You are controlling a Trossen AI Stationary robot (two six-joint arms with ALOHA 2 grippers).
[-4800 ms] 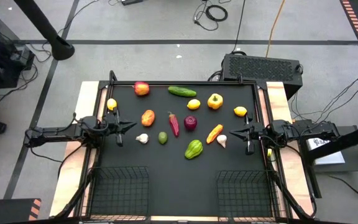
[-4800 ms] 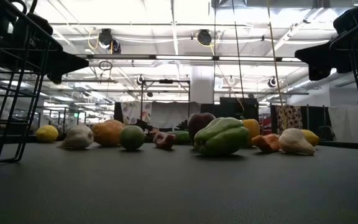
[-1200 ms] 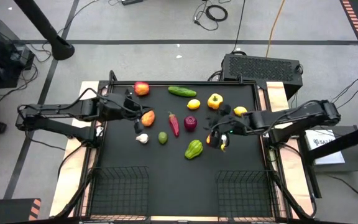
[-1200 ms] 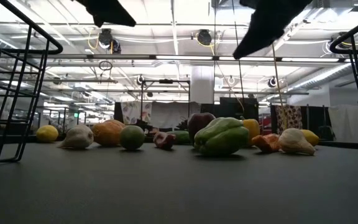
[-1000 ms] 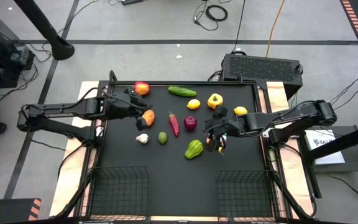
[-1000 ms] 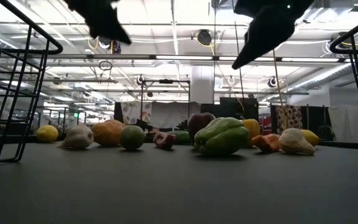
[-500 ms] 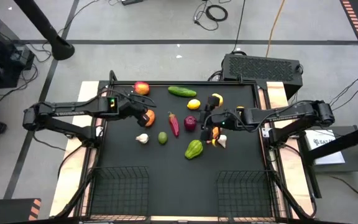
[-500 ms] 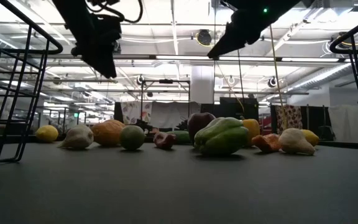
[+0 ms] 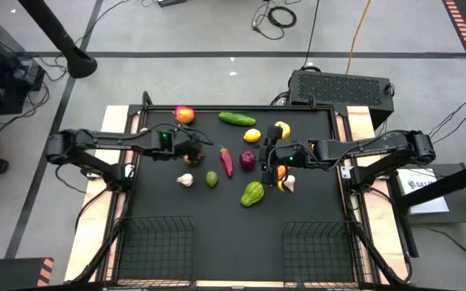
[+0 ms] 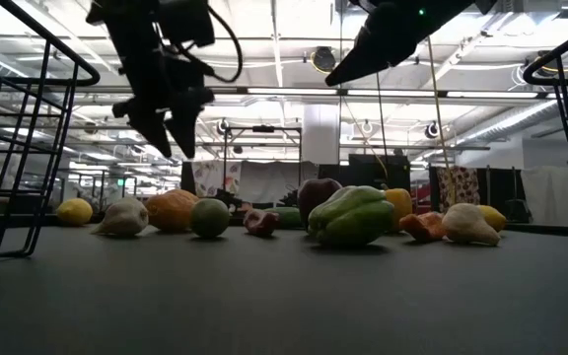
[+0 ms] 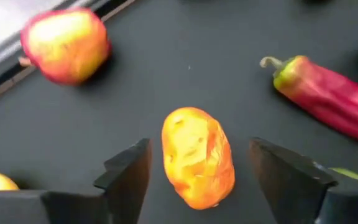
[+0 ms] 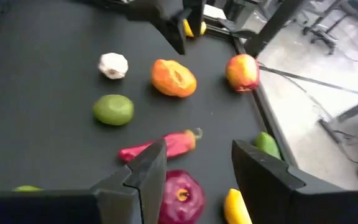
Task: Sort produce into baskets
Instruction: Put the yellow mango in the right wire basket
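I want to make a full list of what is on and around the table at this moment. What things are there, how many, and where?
apple: one, red, back left
cucumber: one, green, back middle
lemons: three, yellow, one mid-back, one near each side
yellow pepper: one, back right
orange pepper: one, left
chili: one, red, centre
onion: one, purple, centre
lime: one, green
garlic: two, white, left and right
long pepper: one, orange
green pepper: one
baskets: two, black, front corners, empty
grilled box: one, black, behind table
left pincer: open, over orange pepper
right pincer: open, above onion
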